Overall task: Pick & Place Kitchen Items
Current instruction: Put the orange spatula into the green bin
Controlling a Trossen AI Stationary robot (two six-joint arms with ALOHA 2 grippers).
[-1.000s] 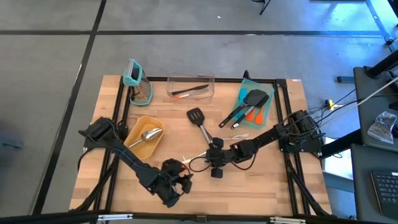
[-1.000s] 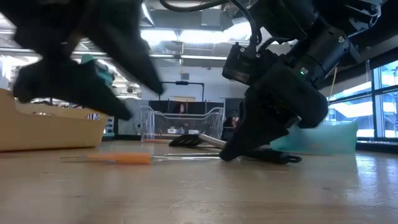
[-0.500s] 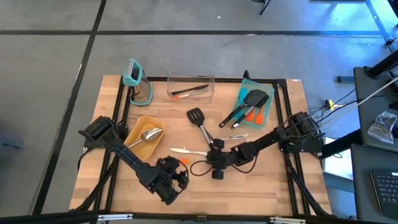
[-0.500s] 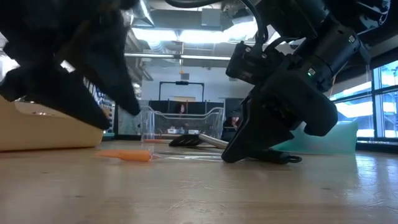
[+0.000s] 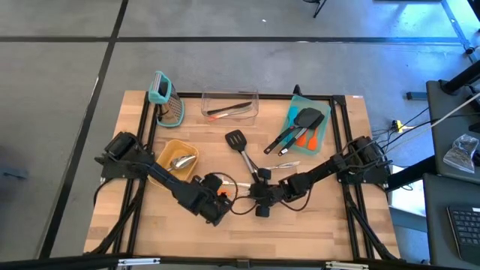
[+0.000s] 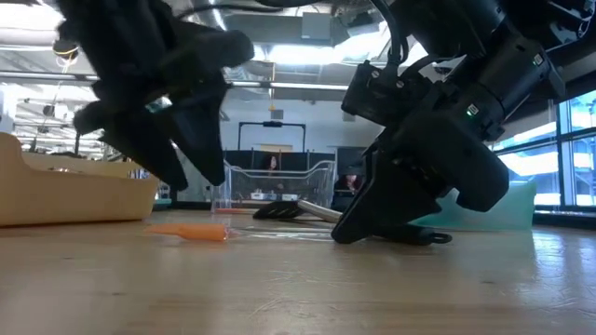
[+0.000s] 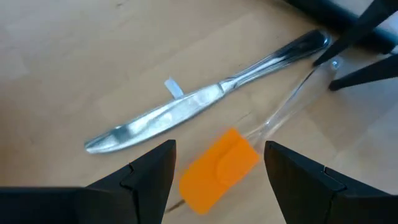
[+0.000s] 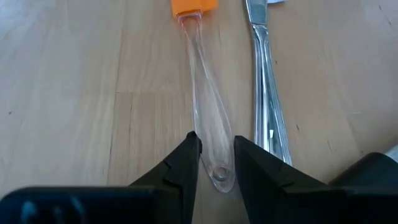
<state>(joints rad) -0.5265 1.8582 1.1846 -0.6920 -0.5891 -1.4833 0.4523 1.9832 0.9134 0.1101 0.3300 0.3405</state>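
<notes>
Left pincer (image 7: 217, 171), jaws wide, has moved in from the counter's (image 5: 315, 225) near edge and now hangs over the orange spatula (image 7: 219, 170) head, not touching. Right pincer (image 8: 214, 163), unchanged, jaws narrow, closes on the spatula's clear handle end. A table knife (image 7: 199, 102) lies just beside the spatula, mid-counter. A spoon (image 5: 180, 161) rests in the yellow tray (image 5: 166, 177).

Bare wood lying open along the table's (image 5: 300, 229) near edge, both arms crowding the middle, yellow tray (image 5: 166, 178) blocking the left side
</notes>
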